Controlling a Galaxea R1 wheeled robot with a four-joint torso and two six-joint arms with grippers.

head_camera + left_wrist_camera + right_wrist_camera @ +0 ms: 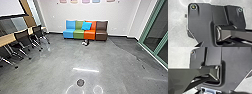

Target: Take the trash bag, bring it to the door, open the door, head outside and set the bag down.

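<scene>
What may be the trash bag (85,43) lies well ahead of the robot near the sofa (79,35), neither arm clearly nearer, and either tool's state cannot be told.

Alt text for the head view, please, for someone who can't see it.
A four-seat sofa in blue, green, orange and brown, with a blue cushion, stands against the far wall; chairs line a table at left.

High head view, forward and down over grey floor (52,65); both wrist views close above dark plate (201,21)
</scene>
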